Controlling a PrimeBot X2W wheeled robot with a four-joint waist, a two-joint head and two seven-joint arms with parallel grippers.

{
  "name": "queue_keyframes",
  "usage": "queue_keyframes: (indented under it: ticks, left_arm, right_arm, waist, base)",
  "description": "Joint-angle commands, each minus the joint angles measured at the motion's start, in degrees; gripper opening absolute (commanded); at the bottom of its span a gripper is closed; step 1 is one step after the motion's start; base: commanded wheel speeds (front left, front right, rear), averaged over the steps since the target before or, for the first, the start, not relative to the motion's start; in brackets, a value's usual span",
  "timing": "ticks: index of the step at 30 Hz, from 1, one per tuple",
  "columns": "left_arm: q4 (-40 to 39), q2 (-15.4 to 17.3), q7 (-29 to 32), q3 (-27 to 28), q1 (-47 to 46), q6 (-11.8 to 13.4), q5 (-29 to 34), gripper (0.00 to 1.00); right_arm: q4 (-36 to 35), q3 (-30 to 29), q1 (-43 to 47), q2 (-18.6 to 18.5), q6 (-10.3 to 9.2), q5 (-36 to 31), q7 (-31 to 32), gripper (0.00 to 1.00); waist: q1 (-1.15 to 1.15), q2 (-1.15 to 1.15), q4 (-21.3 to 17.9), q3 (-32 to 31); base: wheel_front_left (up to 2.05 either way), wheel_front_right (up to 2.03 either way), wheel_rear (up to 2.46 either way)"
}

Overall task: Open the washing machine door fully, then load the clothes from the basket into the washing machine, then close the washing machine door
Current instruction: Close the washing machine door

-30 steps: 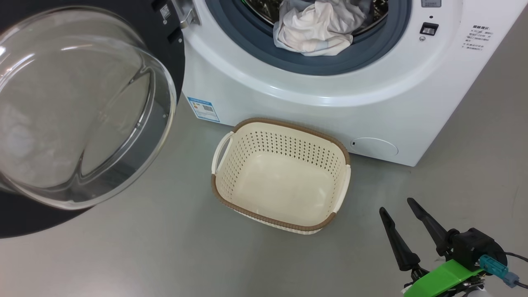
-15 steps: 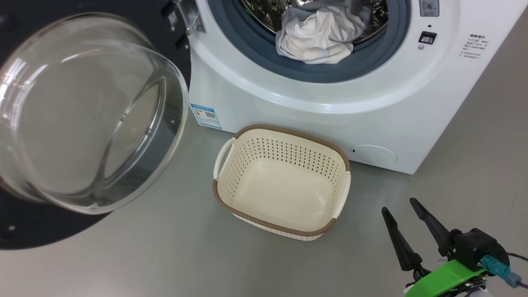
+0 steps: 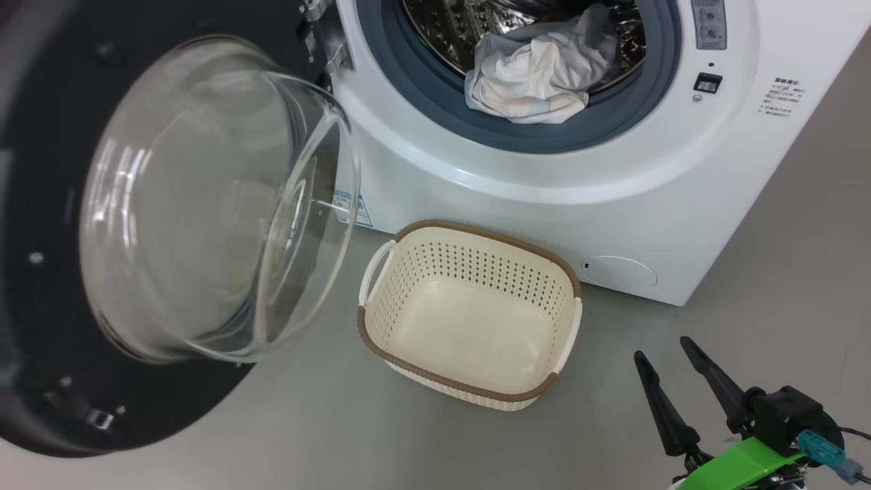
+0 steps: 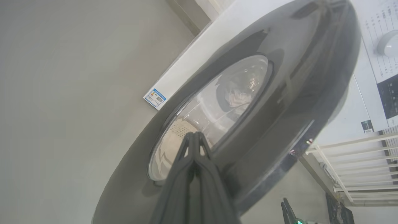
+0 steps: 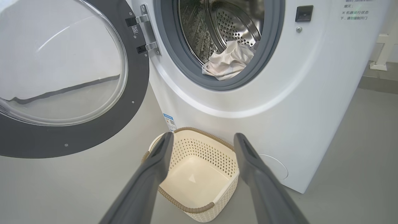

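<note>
Clothes (image 3: pixel 537 82) in washing machine (image 3: pixel 544 211) (door (image 3: pixel 41 204) open).

Glossy glass door (image 3: pixel 204 204), perforated plastic basket (image 3: pixel 476 262)

The head view looks steeply down from above onto the floor (image 3: pixel 272 422) in front of the washing machine (image 3: pixel 476 204), with the basket (image 3: pixel 469 272) near mid-frame and the washing machine door (image 3: pixel 204 204) looming close at its left. The right wrist view sits lower and further back, facing the machine's front nearly level; it shares the drum opening (image 5: pixel 224 40), basket and door with the head view. The left wrist view, rolled sideways, is close against the door's outer face, looking through its glass (image 4: pixel 217 102)
</note>
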Motion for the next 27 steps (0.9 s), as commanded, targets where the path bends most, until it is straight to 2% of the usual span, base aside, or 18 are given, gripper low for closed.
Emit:
queue_keyframes:
  ticks: [1, 16, 27]
  left_arm:
    - [-3.50, 3.14, 1.35, 1.91, -0.06, -0.43, -0.99, 0.00]
    - [-20.10, 1.05, 8.77, -0.83, 2.86, -0.43, -6.03, 0.00]
    - [-27.80, -3.51, 11.14, -4.44, 1.77, -0.43, -8.13, 0.00]
  right_arm:
    - [-1.39, 0.99, 0.16, -0.14, 0.09, -0.03, -0.27, 1.00]
    - [-1.88, -0.35, 1.16, 0.88, 0.09, -0.21, -0.27, 1.00]
    - [-2.27, -1.65, 1.25, 1.94, 0.09, -0.53, -0.27, 1.00]
  waist:
    - [0.00, 0.00, -0.01, -0.29]
    - [0.00, 0.00, -1.90, -1.89]
    - [0.00, 0.00, -6.52, -2.16]
  base:
    - [0.00, 0.00, 0.00]
    - [0.00, 0.00, 0.00]
    - [0.00, 0.00, 0.00]
